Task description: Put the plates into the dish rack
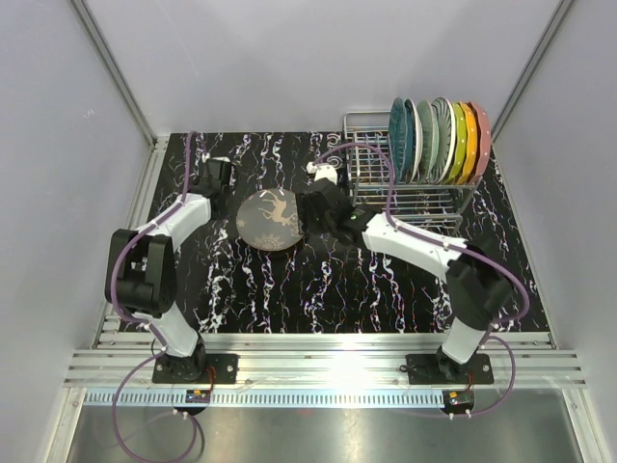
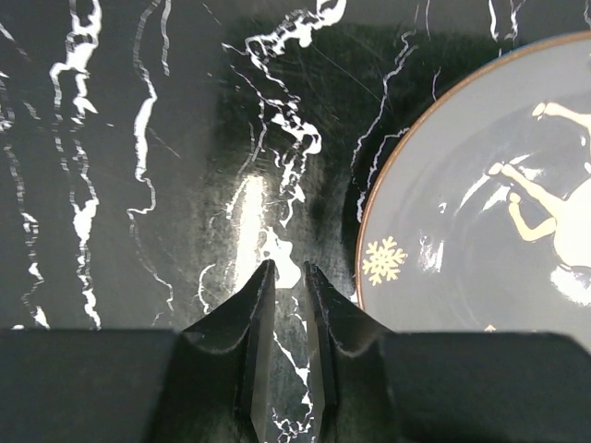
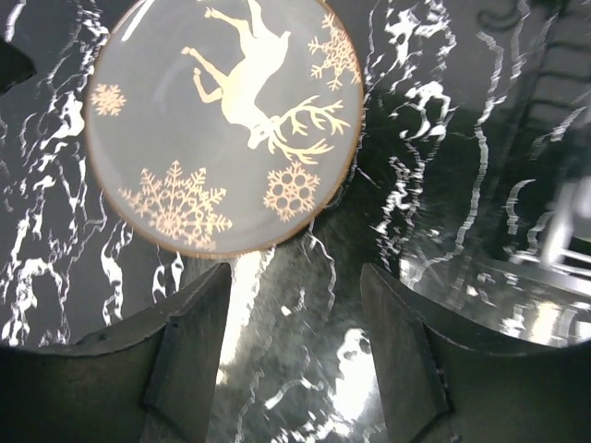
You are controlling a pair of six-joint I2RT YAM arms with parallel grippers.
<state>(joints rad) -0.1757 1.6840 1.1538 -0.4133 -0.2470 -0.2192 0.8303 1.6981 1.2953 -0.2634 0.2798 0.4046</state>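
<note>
A round grey-brown plate with a pale reindeer and snowflakes (image 1: 271, 220) lies flat on the black marbled surface (image 1: 289, 289), left of the chrome wire dish rack (image 1: 405, 188), where seven coloured plates (image 1: 441, 141) stand upright in slots. The right pincer (image 3: 295, 305) is spread wide beside the plate's rim, grasping nothing. The left pincer (image 2: 284, 274) is nearly clenched, empty, just beside the plate.

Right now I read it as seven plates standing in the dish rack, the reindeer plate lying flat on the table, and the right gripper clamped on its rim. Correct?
Not quite. The right gripper is open and empty, its fingers short of the reindeer plate's rim, as the right wrist view shows. The plate does lie flat on the table, with seven plates standing in the dish rack.
</note>
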